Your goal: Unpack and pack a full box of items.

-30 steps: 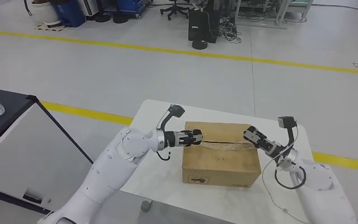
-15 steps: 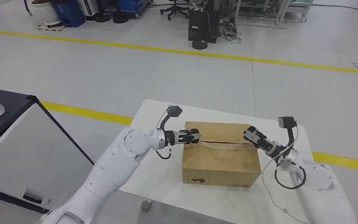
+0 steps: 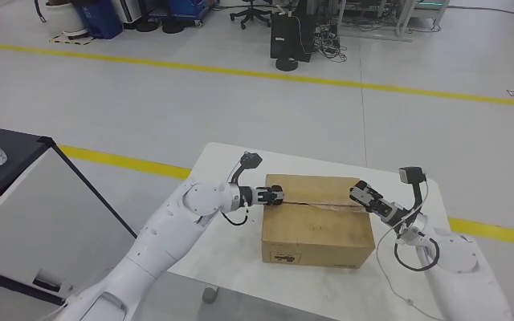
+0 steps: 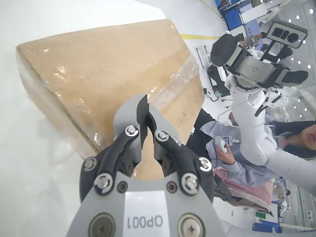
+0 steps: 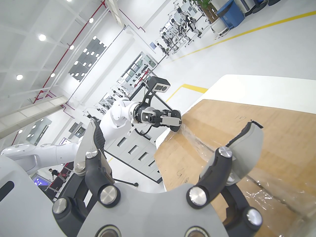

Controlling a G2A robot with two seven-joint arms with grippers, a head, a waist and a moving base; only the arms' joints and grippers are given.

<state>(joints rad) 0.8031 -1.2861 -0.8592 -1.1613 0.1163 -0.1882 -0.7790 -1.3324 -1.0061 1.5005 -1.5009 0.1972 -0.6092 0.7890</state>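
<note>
A closed cardboard box [image 3: 317,233] stands on the white table [image 3: 229,249], its top seam covered by clear, crinkled tape [image 4: 177,85]. My left gripper [image 3: 275,195] is at the box's left end, level with the top edge. In the left wrist view its fingers [image 4: 144,99] are shut on the loose end of the tape. My right gripper [image 3: 356,193] hovers over the right end of the seam, open, with one finger [image 5: 249,134] above the box top [image 5: 222,114]. The right wrist view shows the left gripper [image 5: 175,127] at the far end of the tape [image 5: 195,139].
The box takes up well under half of the table, leaving bare space on all sides. A white cabinet [image 3: 32,209] stands off the table's left side. The open floor beyond has yellow lines [image 3: 241,72].
My left gripper has drawn back a little to the left, away from the box's end, with its fingers still shut. The right arm and the box have not moved.
</note>
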